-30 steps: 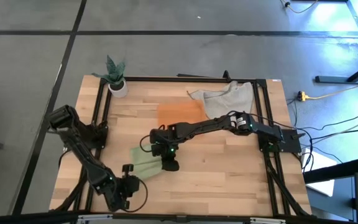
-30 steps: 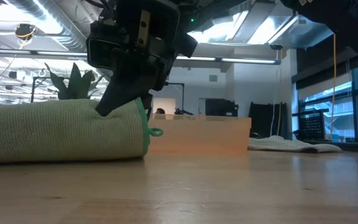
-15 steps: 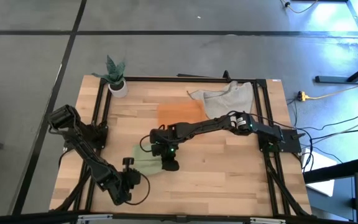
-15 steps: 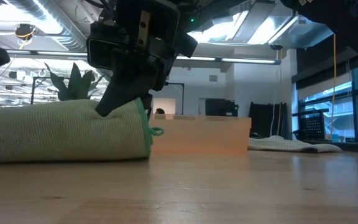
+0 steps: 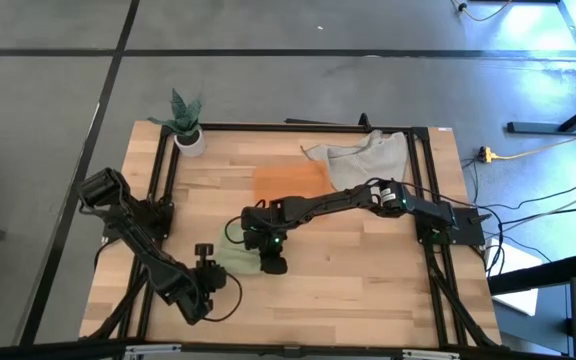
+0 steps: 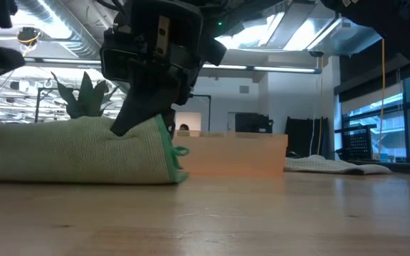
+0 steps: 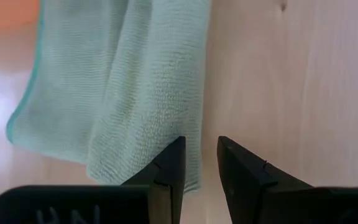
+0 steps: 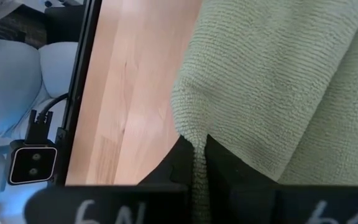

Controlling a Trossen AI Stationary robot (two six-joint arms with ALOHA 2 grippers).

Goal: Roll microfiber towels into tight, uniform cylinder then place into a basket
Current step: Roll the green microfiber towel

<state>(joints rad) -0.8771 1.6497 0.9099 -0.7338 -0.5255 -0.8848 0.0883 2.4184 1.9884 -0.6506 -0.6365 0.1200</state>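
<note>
Right gripper (image 5: pixel 271 262) pinches one green towel (image 5: pixel 236 258); one basket (image 5: pixel 290 183).

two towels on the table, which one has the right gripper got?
The green towel, mid-table: the right gripper is shut on its edge. The grey towel lies crumpled at the far edge, untouched.

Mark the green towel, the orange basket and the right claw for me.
green towel (image 6: pixel 70 151): low view, middle of the rolled side.
orange basket (image 5: pixel 290 182): high view, its flat middle.
right claw (image 8: pixel 199 163): right wrist view, between the fingertips pinching the towel's edge.
</note>
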